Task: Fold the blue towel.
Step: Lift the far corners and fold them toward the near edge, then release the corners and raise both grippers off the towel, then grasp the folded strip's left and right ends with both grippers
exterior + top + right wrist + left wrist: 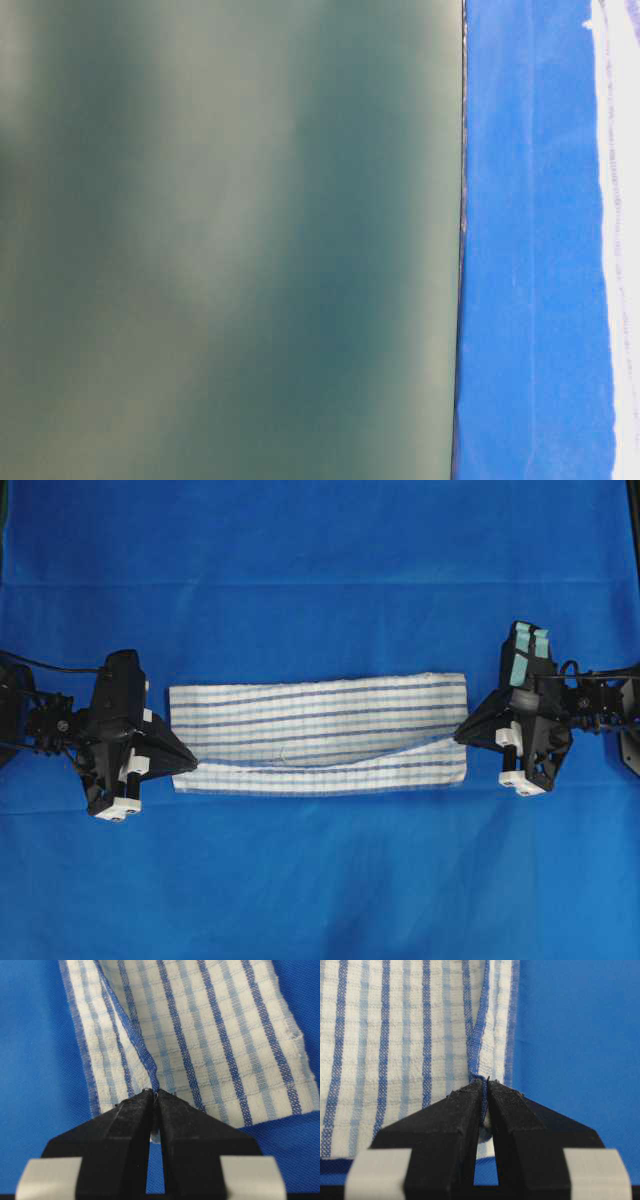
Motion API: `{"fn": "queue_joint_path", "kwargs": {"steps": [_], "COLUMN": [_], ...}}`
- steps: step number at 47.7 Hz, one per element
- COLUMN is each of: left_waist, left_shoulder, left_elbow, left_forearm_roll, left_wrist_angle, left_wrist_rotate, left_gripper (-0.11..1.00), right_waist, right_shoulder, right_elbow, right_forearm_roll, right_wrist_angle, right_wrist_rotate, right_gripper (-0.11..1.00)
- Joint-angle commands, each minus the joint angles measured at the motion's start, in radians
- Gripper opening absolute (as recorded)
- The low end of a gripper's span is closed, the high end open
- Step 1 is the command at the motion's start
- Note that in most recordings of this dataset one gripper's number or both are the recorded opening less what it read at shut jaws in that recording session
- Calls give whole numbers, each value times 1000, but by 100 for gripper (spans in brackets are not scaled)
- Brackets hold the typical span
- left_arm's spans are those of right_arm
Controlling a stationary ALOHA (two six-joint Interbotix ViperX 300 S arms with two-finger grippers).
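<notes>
One blue table cover (320, 560), flat. One blue-striped white towel (320, 715) at centre, long axis left-right, near edge partly lifted. Left gripper (485, 1087) pinching its left end; right gripper (154, 1094) pinching its right end.

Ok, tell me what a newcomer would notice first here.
The blue-striped white towel stretched across the middle of the blue table cover stands out first. Next, the left gripper and right gripper at its two short ends, each with black fingers pinched shut on a hem.
</notes>
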Motion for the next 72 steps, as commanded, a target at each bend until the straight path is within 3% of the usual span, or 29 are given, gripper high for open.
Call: {"fn": "queue_joint_path", "kwargs": {"steps": [1,23,25,29,31,36,39,41,48,60,72], "left_waist": [-5,-3,-3,-5,-3,-2,3,9,78,230,278], "left_shoulder": [-5,5,3,-2,-8,-49,-78,-100,-170,-179,-150], "left_elbow": [-17,-38,-37,-38,-38,-37,-37,-34,-21,-15,-15], "left_forearm_roll": [2,2,2,0,0,0,2,0,3,5,5], "left_wrist_angle": [6,6,6,11,17,57,89,112,149,153,140], "left_wrist_rotate": [5,0,-2,-3,-5,-3,3,5,18,118,167], "left_gripper": [4,4,6,23,34,62,72,76,75,74,75], "right_waist": [6,18,29,46,54,58,57,52,-17,-190,-242], "right_shoulder": [8,54,55,54,52,34,17,5,-48,-52,-11], "right_elbow": [-25,-60,-63,-64,-67,-71,-71,-71,-60,-58,-60], "right_forearm_roll": [3,5,8,18,23,29,25,21,-3,-63,-78], "right_wrist_angle": [2,49,49,49,49,58,72,81,94,98,92], "right_wrist_rotate": [2,3,3,3,3,2,-3,-5,-8,-9,-9], "right_gripper": [5,6,6,7,13,43,61,66,59,60,60]}}
